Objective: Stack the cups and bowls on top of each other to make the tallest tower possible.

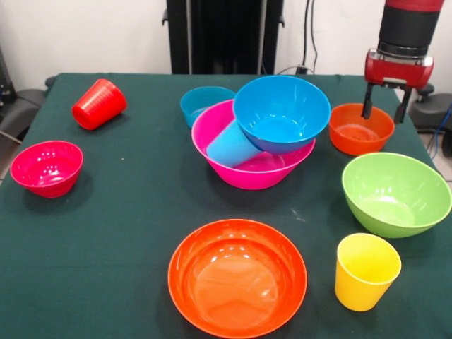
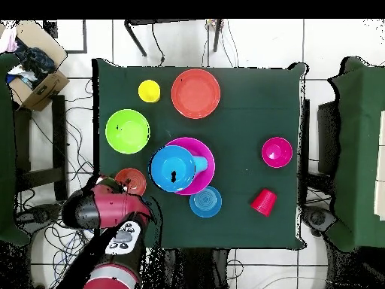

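Observation:
The large pink bowl stands mid-table. A light blue cup lies on its side in it, and the large blue bowl rests tilted on top. My gripper is open and empty, just above the far right rim of the small orange bowl. The small blue bowl sits behind the pink one. The red cup lies on its side at the far left. The small red bowl, large green bowl, yellow cup and large orange bowl stand apart.
The dark green table carries everything. The black pedestal stands behind it. In the overhead view my arm covers the table corner by the small orange bowl. A cardboard box and chairs stand off the table.

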{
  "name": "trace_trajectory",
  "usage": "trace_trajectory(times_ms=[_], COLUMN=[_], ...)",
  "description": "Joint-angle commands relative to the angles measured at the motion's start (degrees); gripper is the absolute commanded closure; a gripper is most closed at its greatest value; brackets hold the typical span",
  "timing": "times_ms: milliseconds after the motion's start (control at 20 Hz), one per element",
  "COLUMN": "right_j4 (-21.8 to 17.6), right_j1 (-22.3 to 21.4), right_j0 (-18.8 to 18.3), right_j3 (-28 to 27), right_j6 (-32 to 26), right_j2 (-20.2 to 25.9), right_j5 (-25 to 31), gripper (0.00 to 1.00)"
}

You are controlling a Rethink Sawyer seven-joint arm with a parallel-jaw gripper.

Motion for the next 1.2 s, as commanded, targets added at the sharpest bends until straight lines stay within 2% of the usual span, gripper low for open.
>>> trace_trajectory(times_ms=[50, 500, 800, 1200], right_j4=[2.1, 2.2, 2.0, 2.6], right_j1=[4.1, 6.3, 5.2, 3.9], right_j0=[0.4, 0.4, -1.2, -0.7], right_j3=[-2.5, -3.4, -2.7, -3.0], right_j6=[8.9, 9.0, 9.7, 9.5], right_j2=[3.1, 3.5, 6.0, 5.3], right_j5=[3.2, 1.2, 0.2, 2.5], gripper=[0.0, 0.0, 0.0, 0.0])
